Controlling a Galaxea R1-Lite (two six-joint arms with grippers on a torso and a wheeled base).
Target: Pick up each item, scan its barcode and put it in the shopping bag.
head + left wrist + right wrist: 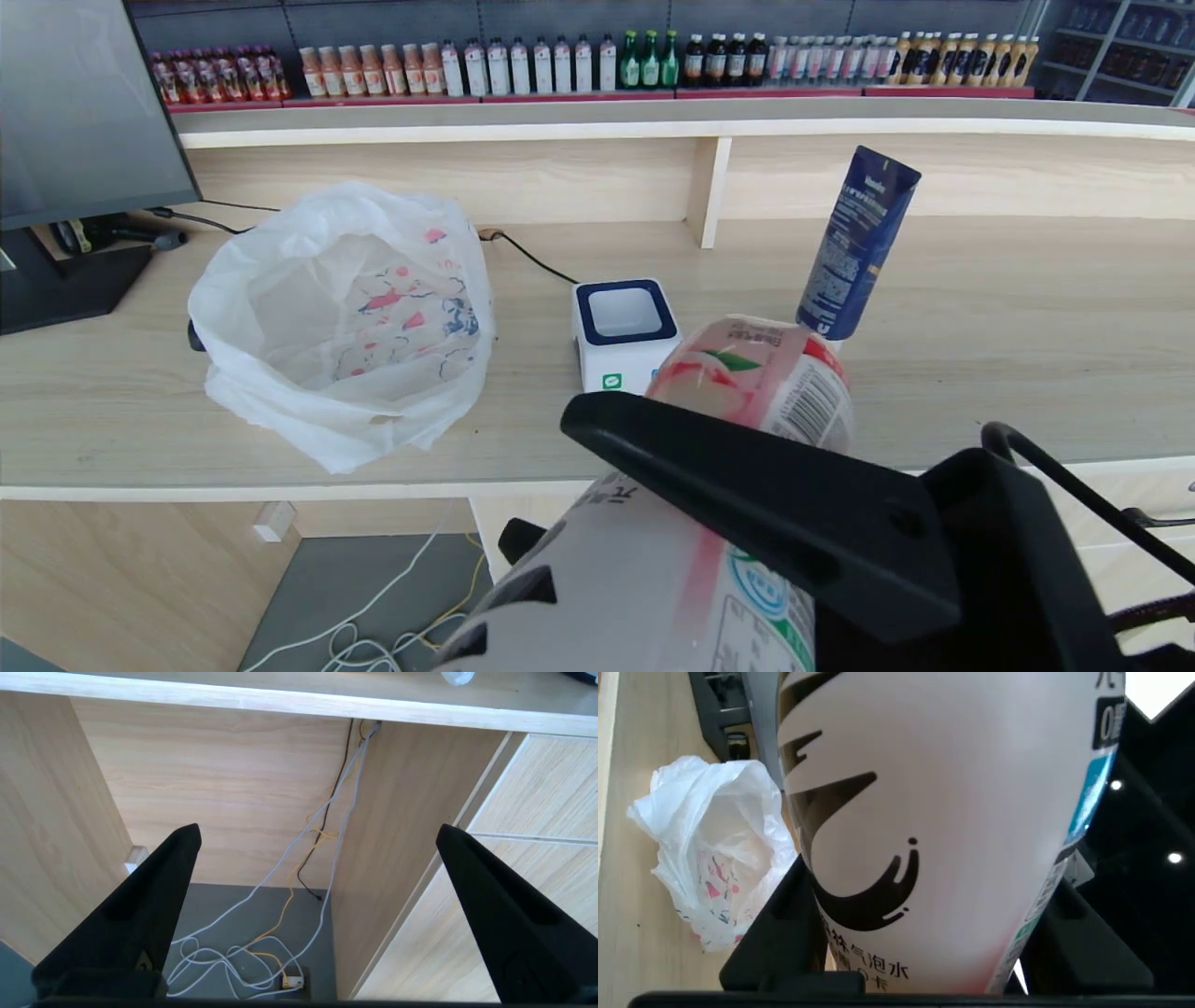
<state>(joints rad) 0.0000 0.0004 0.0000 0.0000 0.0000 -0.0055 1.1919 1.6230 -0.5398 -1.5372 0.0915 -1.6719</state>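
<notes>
I read right gripper [560,485] closed around the peach drink bottle [756,373], near the barcode scanner [624,327] — left gripper [318,835] spread wide, empty, below the counter [280,695].

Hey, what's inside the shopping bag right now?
The shopping bag stands open; inside shows only its own white plastic with red and blue print, no item. Its floor nearest the robot is hidden behind the front wall.
</notes>
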